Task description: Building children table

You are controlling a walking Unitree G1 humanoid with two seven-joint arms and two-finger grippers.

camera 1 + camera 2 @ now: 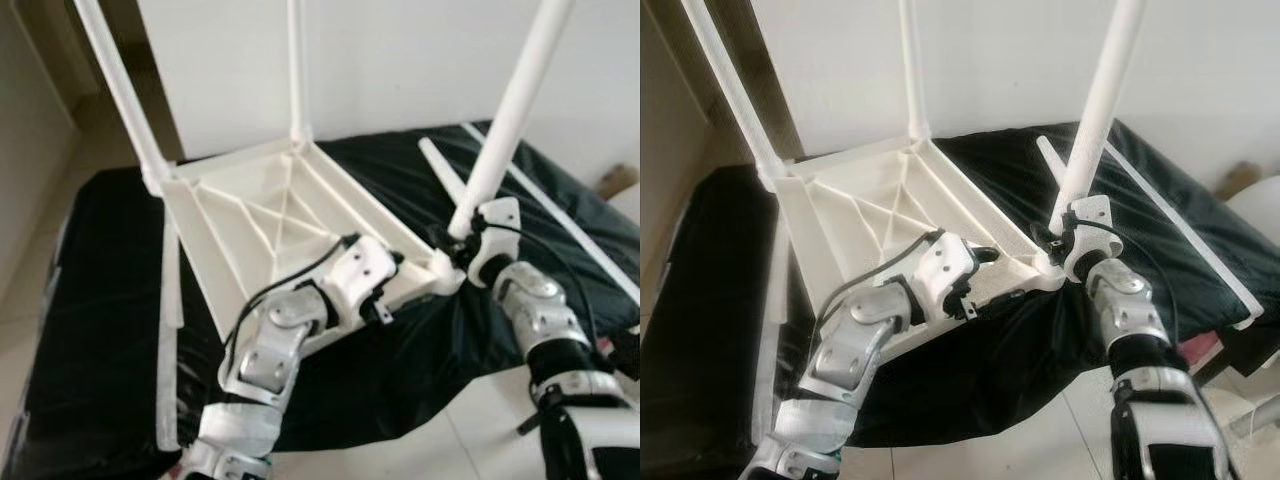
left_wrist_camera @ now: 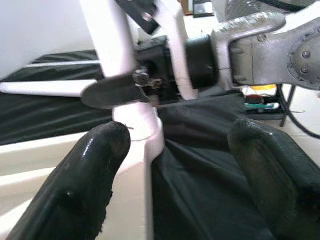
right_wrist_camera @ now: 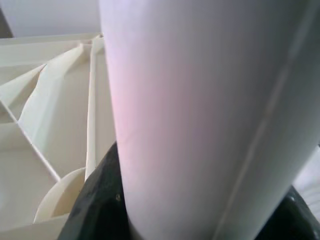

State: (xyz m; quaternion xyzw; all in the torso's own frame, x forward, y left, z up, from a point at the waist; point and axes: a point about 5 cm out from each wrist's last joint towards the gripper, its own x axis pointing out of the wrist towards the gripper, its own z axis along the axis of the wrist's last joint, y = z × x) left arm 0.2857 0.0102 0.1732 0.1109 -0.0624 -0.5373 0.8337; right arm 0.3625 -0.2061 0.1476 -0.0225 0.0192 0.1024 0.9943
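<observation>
Tabletop (image 1: 270,215) upturned, right gripper (image 1: 462,240) clamping leg (image 1: 510,115)

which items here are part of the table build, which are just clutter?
In the job:
- upturned tabletop, two legs already fitted
- leg held at the near corner socket by the right gripper
- loose leg on the black cover
- left gripper just above the tabletop edge

Lying about:
- white strips
- black cover

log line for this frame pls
stage: leg fitting | right gripper: shut on table leg at corner socket | left gripper: open, hovering over upturned tabletop | loose leg on black cover
</observation>
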